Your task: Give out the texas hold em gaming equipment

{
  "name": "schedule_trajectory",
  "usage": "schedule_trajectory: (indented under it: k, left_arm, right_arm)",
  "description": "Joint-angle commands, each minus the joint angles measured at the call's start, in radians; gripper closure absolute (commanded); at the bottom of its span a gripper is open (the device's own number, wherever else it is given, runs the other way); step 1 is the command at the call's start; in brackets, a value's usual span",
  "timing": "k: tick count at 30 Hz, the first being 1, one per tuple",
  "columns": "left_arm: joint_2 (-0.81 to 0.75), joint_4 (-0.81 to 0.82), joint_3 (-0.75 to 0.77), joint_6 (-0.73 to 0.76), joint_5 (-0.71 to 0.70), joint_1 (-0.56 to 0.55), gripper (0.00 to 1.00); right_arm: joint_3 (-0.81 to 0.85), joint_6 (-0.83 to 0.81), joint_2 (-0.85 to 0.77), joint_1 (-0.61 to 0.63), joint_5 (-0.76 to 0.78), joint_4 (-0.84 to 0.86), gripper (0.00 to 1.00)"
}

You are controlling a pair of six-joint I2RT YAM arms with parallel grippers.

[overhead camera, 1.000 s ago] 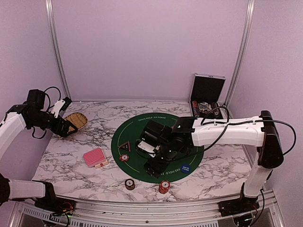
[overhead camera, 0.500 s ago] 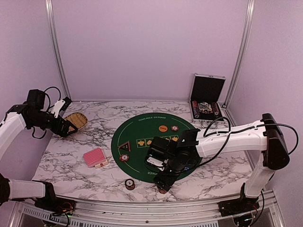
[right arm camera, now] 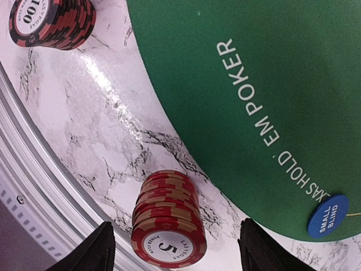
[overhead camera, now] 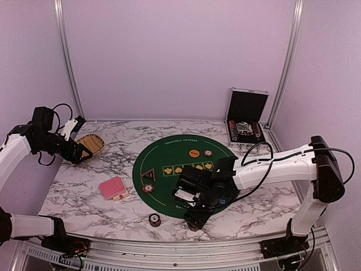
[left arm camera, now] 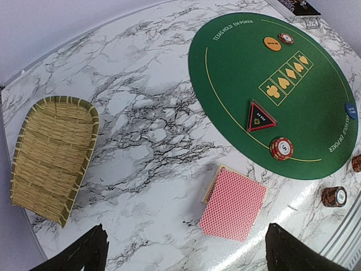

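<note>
A red five-value poker chip stack [right arm camera: 169, 220] stands on the marble just off the green mat [right arm camera: 237, 56]. My right gripper [right arm camera: 177, 248] is open and straddles it, with a gap on each side; from above it [overhead camera: 194, 217] covers the stack. A darker chip stack [right arm camera: 53, 22] stands nearby, and a blue disc [right arm camera: 327, 215] lies on the mat's edge. The pink-backed card deck [left arm camera: 234, 203] lies left of the mat. A black triangular marker [left arm camera: 260, 116], a chip stack [left arm camera: 281, 148] and an orange disc [left arm camera: 272, 43] sit on the mat. My left gripper [left arm camera: 186, 254] hangs open, high above the straw basket.
A woven straw basket [overhead camera: 90, 145] lies at the table's left. The open silver case [overhead camera: 246, 116] stands at the back right with chips inside. The metal rail of the near table edge [right arm camera: 34, 186] runs close beside the red stack.
My right arm has swung from over the mat toward the near edge and come down around the red chip stack, its jaws narrowing a little. The left arm has not moved.
</note>
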Motion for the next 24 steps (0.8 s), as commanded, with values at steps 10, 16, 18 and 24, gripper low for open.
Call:
schedule_trajectory:
  k: [10,16,18,24]
  left_arm:
    - [-0.014,-0.039,0.034,0.000,-0.002,0.006,0.01]
    - [-0.017,-0.041,0.035,0.002,-0.007,0.006,0.01]
    - [-0.016,-0.041,0.035,0.003,-0.007,0.006,0.01]
    - [-0.016,-0.042,0.032,0.004,-0.007,0.006,0.01]
  right_arm:
    - [0.004,-0.007,0.021,0.000,-0.010,0.028,0.40]
    - [0.002,-0.007,0.024,0.001,-0.024,0.033,0.43]
    - [0.004,-0.007,0.024,0.001,-0.023,0.032,0.46]
    - [0.008,-0.006,0.019,0.001,-0.020,0.026,0.57]
